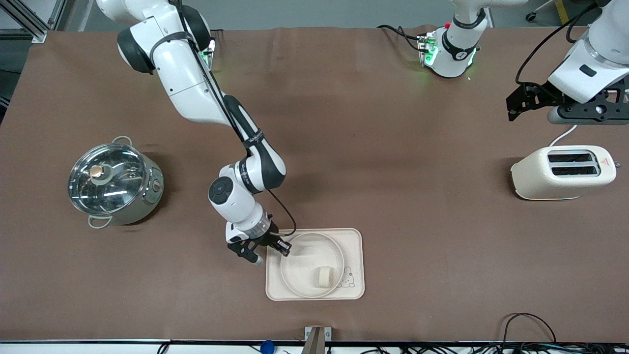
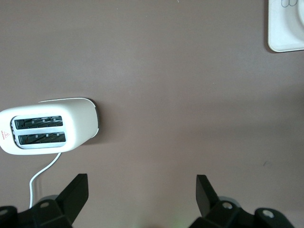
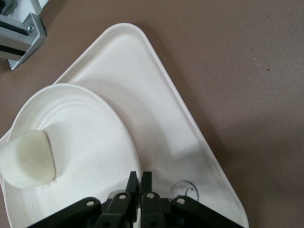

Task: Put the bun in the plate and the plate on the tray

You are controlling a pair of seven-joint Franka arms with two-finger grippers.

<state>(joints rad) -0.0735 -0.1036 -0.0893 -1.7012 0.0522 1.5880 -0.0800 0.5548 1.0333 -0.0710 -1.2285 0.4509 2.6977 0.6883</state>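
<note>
Two arms are on my screen, and only the right one is down at the work. Its black two-finger right gripper sits low in the middle of the front view, at the plate's rim on the side toward the right arm's end of the table. In the right wrist view the right gripper shows at the bottom centre, its black fingertips nearly closed with a narrow gap between them, clenched over the thin rim of the plate, though I cannot make out for certain that the rim is pinched between them.

I see the small cream-white rounded bun lying in the round shallow cream-white plate, off-centre, toward the front camera and the rabbit drawing. In the right wrist view the bun is at the left edge, resting on the plate. That plate rests on the flat cream rectangular tray with rounded corners, which lies low in the centre of the front view; a bare corner of the tray fills the middle of the right wrist view.

My left arm waits at the upper right of the front view, its left gripper over bare brown table, above the cream two-slot toaster. The left wrist view shows the left gripper with its fingers spread wide, released and holding nothing, the toaster at mid-left.

At mid-left of the front view stands a steel pot with a glass lid.
</note>
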